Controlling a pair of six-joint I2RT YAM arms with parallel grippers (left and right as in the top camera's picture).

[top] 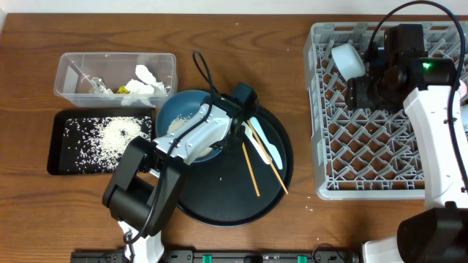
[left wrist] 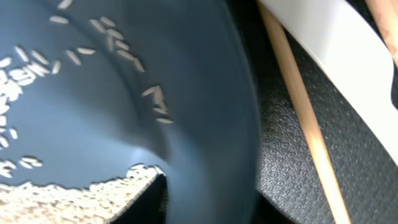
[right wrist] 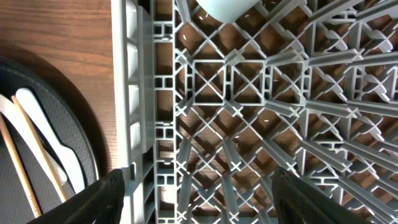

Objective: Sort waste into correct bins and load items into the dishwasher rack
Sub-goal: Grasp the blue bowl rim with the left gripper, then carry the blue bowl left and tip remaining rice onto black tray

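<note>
The large blue bowl [top: 183,113] sits on the left part of the round black tray and holds loose white rice [left wrist: 56,199]. My left gripper [top: 223,137] is closing on the bowl's right wall [left wrist: 211,155], one finger inside and one outside. Two wooden chopsticks [top: 252,169] and two white knives [top: 265,145] lie on the tray to the bowl's right. My right gripper [top: 362,91] hangs open and empty over the left part of the grey dishwasher rack [top: 380,186]; in the right wrist view [right wrist: 199,193] only lattice shows between its fingers. A white cup [top: 349,58] lies in the rack's far left corner.
The clear tub [top: 73,80] at the back left holds tissues and wrappers. The shallow black tray [top: 58,150] in front of it holds scattered rice. The round black tray [top: 227,208] reaches close to the rack's left wall [right wrist: 127,93]. A few rice grains lie on the table.
</note>
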